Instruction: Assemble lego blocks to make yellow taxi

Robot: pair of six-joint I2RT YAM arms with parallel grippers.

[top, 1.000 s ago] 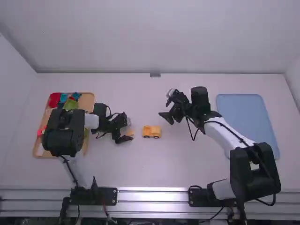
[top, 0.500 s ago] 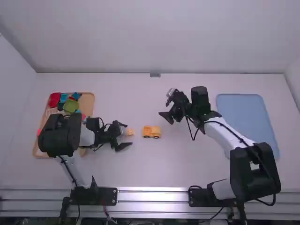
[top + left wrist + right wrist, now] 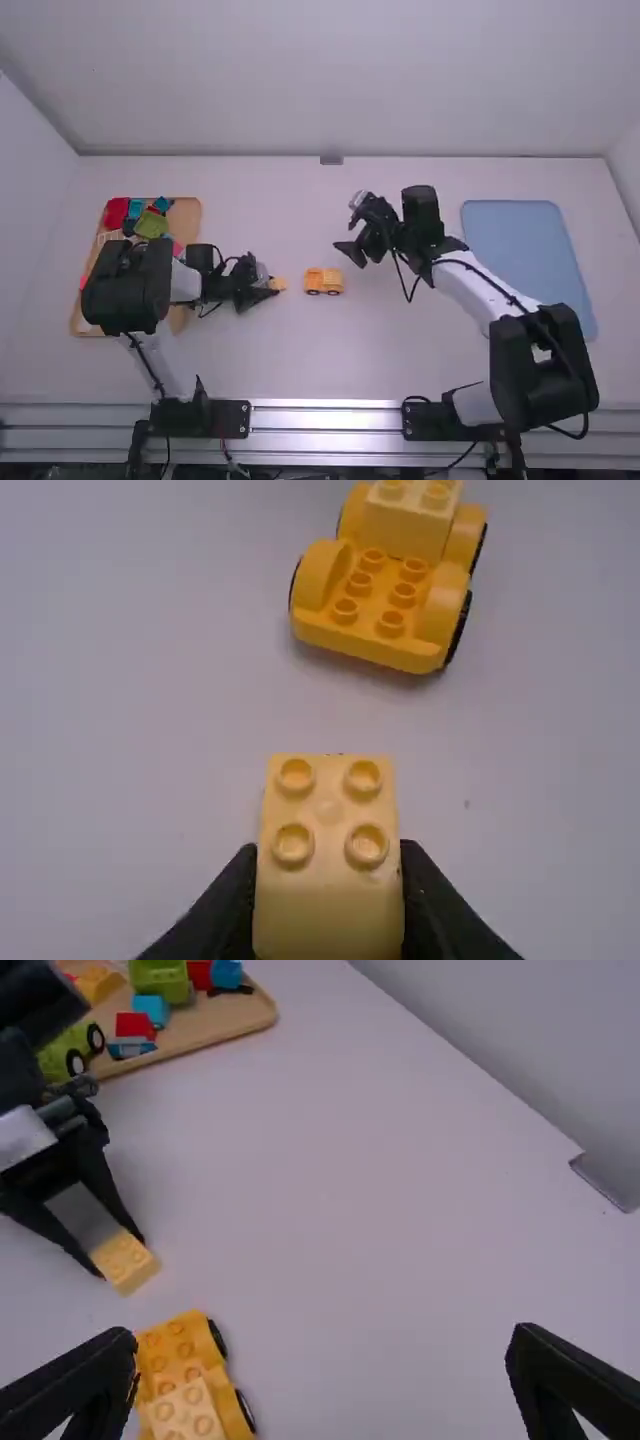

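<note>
My left gripper (image 3: 275, 289) is low at the table beside the tray, shut on a pale yellow block (image 3: 279, 284). In the left wrist view the block (image 3: 328, 880), four studs up, sits between the fingertips of my left gripper (image 3: 328, 905). To its right on the table stands the yellow car base (image 3: 323, 281) with black wheels; a pale yellow block (image 3: 410, 520) is mounted on one end of that base (image 3: 385, 610). My right gripper (image 3: 362, 256) hangs above and right of the car, open and holding nothing; the right wrist view shows the same gripper (image 3: 322, 1350) with fingers wide apart.
A wooden tray (image 3: 186, 215) of red, blue and green blocks lies at the left, partly under the left arm. At the far right lies a blue tray (image 3: 530, 250), with the right arm across its near left edge.
My left gripper, open around the loose block half a second ago, has closed on it. The left arm came nearer the camera first. The right gripper has shifted slightly left.
</note>
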